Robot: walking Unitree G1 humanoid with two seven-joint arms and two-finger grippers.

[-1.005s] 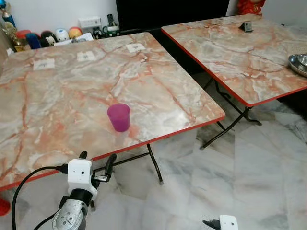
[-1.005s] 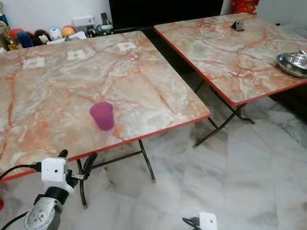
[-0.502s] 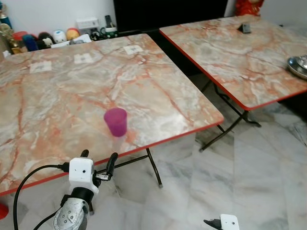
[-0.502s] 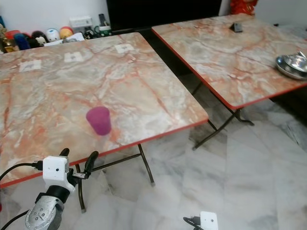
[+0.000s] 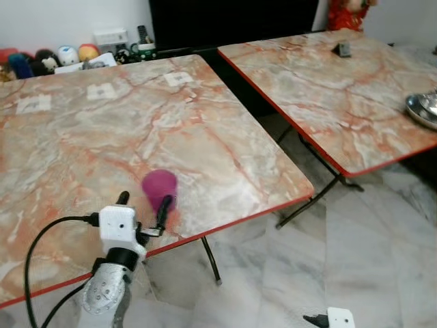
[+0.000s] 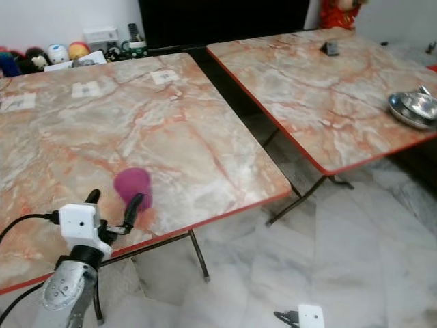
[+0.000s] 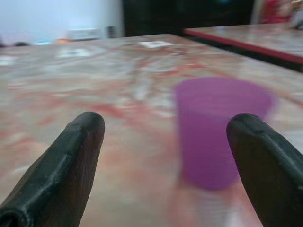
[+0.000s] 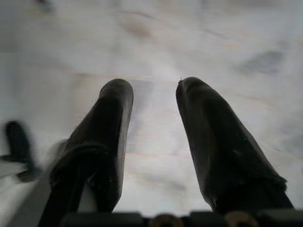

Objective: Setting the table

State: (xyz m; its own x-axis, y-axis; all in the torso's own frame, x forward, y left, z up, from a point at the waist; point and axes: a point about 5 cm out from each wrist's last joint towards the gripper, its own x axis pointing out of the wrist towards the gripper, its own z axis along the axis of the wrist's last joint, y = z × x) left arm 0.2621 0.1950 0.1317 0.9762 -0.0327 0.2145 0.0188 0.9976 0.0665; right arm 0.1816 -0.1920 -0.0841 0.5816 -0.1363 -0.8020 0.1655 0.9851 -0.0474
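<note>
The left gripper [image 5: 142, 203] is raised over the near edge of the marble-topped table [image 5: 82, 137], its two black fingers [image 7: 66, 161] spread wide apart and holding nothing. Just beyond them stands the purple cup [image 5: 160, 189], upright on the tabletop near the red-trimmed front edge; in the left wrist view the cup [image 7: 218, 130] sits to the right, partly behind the right fingertip and farther out, untouched. The right gripper [image 8: 154, 92] hangs low over the pale marble floor [image 6: 328, 273], its fingers parted with a gap between them.

Three small white paper labels [image 5: 101, 91] lie along the far side of the table; their print is too small to read. A second marble table [image 5: 355, 89] stands to the right, carrying a metal dish [image 6: 413, 109] at its right edge and a small dark object [image 5: 343, 48] near its far side. Toys and trinkets [image 5: 68, 55] line the wall behind.
</note>
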